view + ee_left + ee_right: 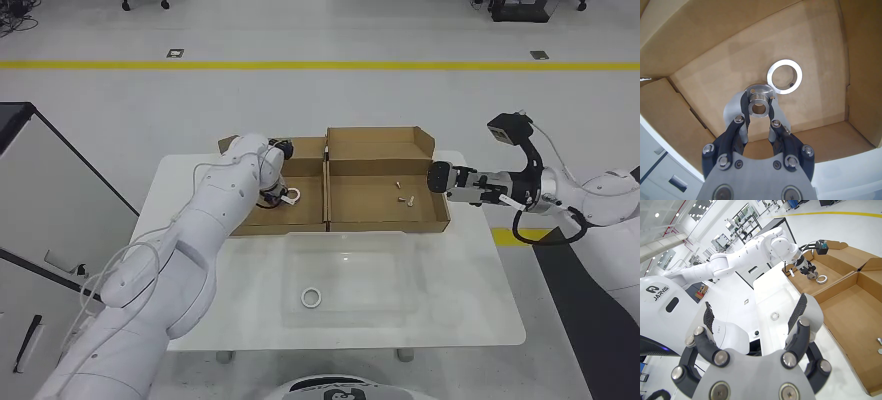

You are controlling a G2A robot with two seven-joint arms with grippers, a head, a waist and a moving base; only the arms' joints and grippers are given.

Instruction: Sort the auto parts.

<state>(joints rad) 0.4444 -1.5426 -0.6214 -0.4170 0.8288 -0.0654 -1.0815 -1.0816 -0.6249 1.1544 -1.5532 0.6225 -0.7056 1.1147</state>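
Note:
My left gripper point(758, 100) is opening around a flanged steel bushing point(757, 108), low over the floor of the left cardboard box point(702, 79). A flat steel ring point(784, 76) lies on that floor, just beside the bushing. In the top view the left gripper point(271, 194) sits inside the left box with the ring point(291, 197) next to it. My right gripper point(755, 309) is open and holds nothing. It hovers at the right rim of the right cardboard box point(385, 215), where the right gripper point(433, 178) shows from above.
Three small bolts point(403, 192) lie in the right box. A clear plastic bin point(350, 315) stands in front of both boxes, with one white ring point(312, 297) inside. The white table point(480, 300) is bare to the bin's right.

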